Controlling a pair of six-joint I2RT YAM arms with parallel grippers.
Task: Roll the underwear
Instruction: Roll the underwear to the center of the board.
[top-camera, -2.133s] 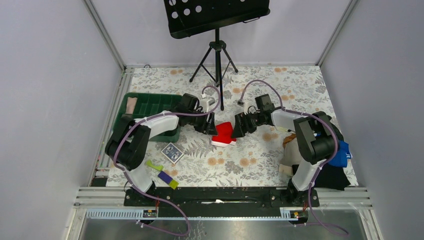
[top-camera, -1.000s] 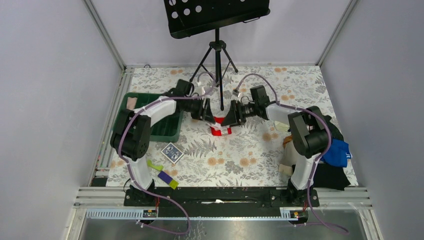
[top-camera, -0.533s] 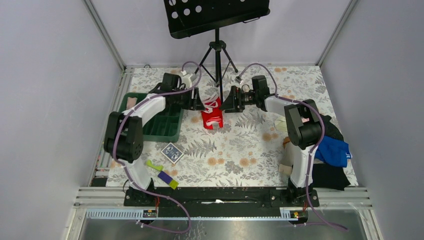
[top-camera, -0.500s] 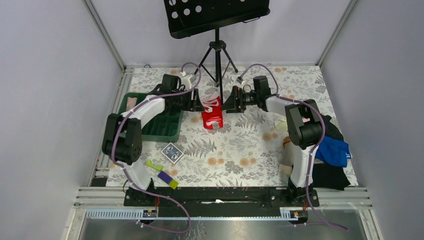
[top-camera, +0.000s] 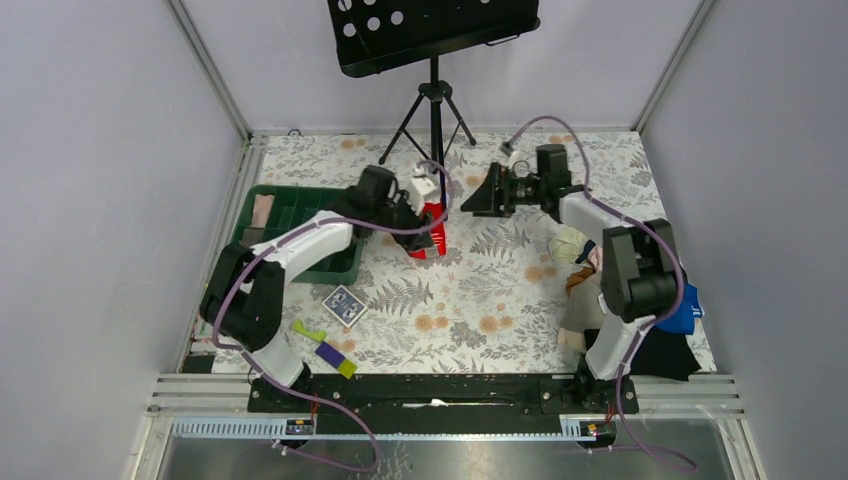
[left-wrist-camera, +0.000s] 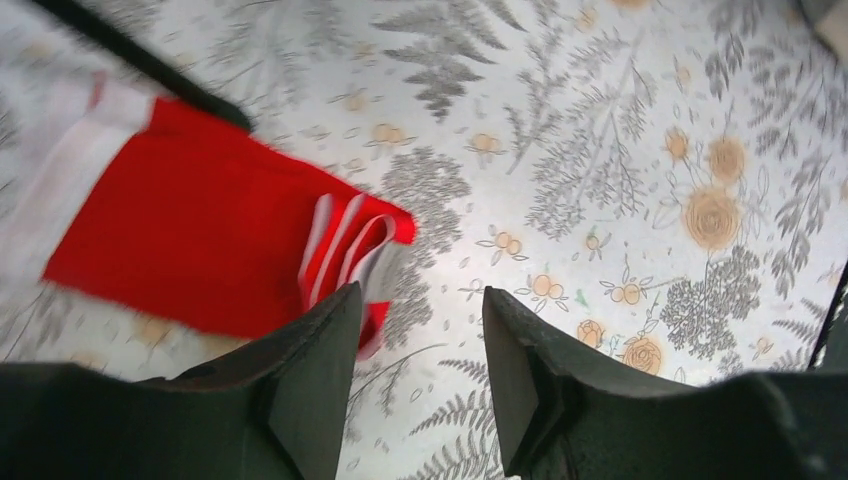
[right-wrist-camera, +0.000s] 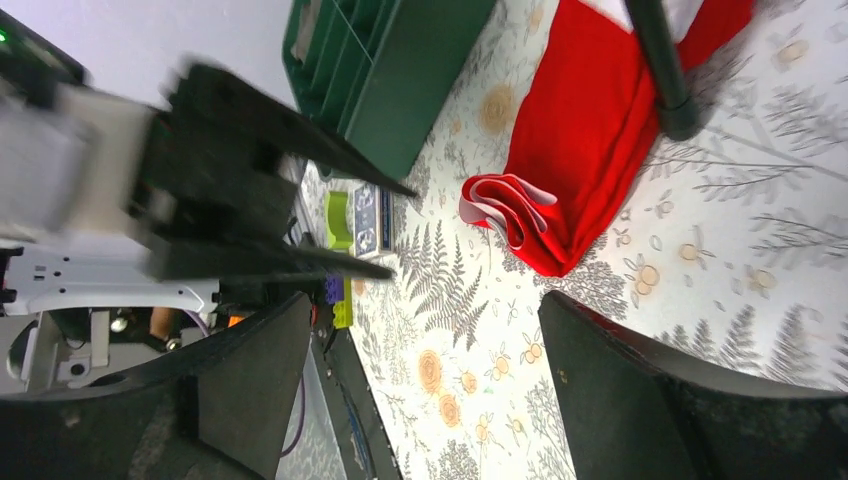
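I see the underwear (top-camera: 432, 232) lying mostly flat mid-frame in the top view, by the stand (top-camera: 434, 120), with only its lower end bunched into a loose first fold. Both claws are apart and empty: the left gripper (left-wrist-camera: 420, 300) hovers over that fold, and the right gripper (top-camera: 482, 198) is off to the right. I judge nearly all the rolling is left.

The underwear (left-wrist-camera: 190, 240) is soft, matt red cloth with a smoother white band. The table cover (top-camera: 480, 300) is matt and flower-printed. The tray (right-wrist-camera: 400, 70) is smooth green plastic. The left gripper (left-wrist-camera: 421, 293) has matt black plastic fingers (left-wrist-camera: 310, 390).
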